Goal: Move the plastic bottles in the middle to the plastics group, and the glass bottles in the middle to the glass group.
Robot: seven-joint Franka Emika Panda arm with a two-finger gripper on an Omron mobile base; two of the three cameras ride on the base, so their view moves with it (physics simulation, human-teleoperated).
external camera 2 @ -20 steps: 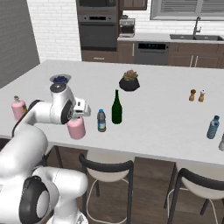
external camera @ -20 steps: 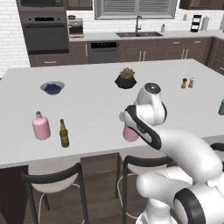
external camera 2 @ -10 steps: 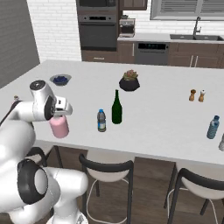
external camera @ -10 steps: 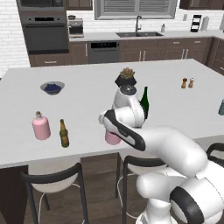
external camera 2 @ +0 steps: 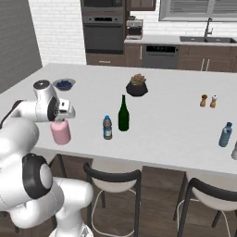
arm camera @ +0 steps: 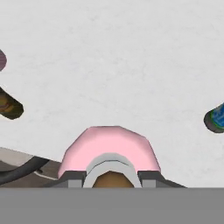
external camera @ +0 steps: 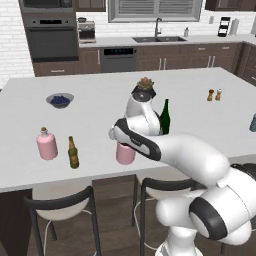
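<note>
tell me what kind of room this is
A home kitchen, rendered rather than real. A built-in oven sits in dark cabinets, a sink with a faucet lies under a window, and a large white island counter has bar stools tucked along its near edge.

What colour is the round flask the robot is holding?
Pink. The flask in the gripper shows best in the right base view.

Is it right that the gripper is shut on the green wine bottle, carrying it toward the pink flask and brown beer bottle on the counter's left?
Not quite. The gripper is shut on a pink flask, not the green wine bottle, which stands free on the counter, as the left base view shows. The rest holds: the other pink flask and brown beer bottle stand at the left.
</note>
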